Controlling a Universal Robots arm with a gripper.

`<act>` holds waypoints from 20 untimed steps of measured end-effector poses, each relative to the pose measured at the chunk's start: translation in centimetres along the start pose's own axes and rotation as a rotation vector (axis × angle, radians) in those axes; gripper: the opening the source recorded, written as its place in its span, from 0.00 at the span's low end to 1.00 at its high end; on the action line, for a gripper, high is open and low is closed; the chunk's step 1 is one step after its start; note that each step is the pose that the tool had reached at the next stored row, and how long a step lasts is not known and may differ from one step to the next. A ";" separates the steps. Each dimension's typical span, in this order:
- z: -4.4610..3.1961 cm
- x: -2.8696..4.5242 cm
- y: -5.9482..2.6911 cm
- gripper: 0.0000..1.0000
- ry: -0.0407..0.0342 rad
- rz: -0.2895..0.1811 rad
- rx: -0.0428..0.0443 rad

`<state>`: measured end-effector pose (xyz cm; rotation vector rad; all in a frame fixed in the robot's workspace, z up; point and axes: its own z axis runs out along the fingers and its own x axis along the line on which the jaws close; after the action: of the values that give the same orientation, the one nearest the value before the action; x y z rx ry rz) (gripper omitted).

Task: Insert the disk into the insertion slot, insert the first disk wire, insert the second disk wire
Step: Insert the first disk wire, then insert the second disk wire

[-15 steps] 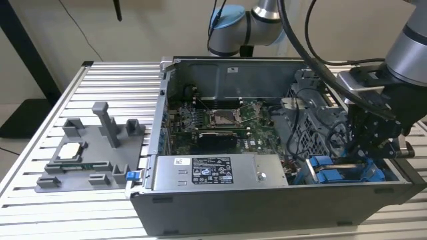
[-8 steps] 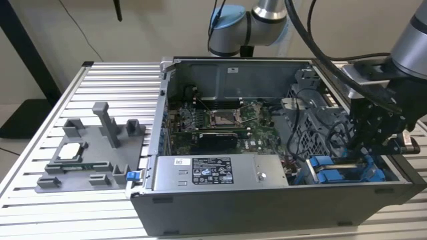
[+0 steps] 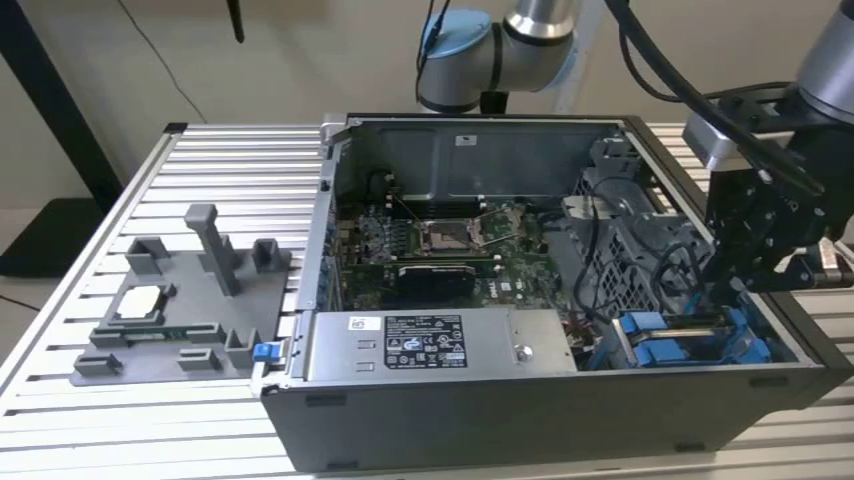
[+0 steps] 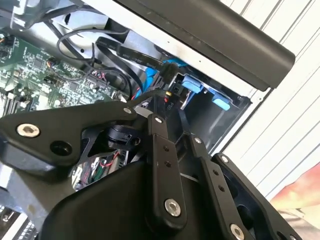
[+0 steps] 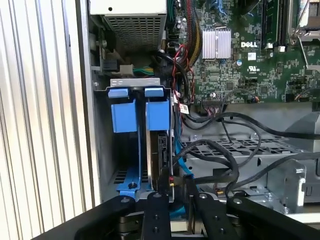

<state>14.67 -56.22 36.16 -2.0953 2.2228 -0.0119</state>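
Disk: carrier of bright blue plastic, smooth, slightly glossy. Insertion slot: grey sheet metal, dull, perforated. Gripper: matt black, shiny screw heads. Table: ribbed bare aluminium, satin.

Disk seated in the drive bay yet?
Yes, in the first wrist view the blue-framed disk stands inside the metal walls of the insertion slot.

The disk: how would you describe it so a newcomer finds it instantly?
In the open computer case, look to the exterior view's right of the power-supply box, in the grey metal bay. The disk stands on edge there in a blue bracket; the neighbouring blue bracket looks empty.
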 end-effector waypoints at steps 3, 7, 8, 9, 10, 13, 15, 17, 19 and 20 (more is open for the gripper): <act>-0.18 -0.30 0.00 1.00 -0.0031 0.000 0.0061; -0.25 -0.59 -0.08 1.00 -0.0081 0.000 0.0109; -0.24 -0.65 -0.20 1.00 -0.0091 0.000 0.0109; -0.23 -0.71 -0.39 1.00 -0.0099 0.000 0.0109; -0.21 -0.76 -0.61 1.00 -0.0101 0.000 0.0109; -0.16 -0.86 -1.29 1.00 -0.0102 0.000 0.0108; -0.12 -0.94 -1.84 1.00 -0.0102 0.000 0.0107; -0.09 -0.97 -2.34 1.00 -0.0114 0.000 0.0099; -0.07 -0.97 -2.64 1.00 -0.0165 0.001 0.0069; -0.06 -0.96 -2.77 1.00 -0.0232 0.002 0.0059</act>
<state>17.48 -55.43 36.46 -2.0800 2.2085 0.0060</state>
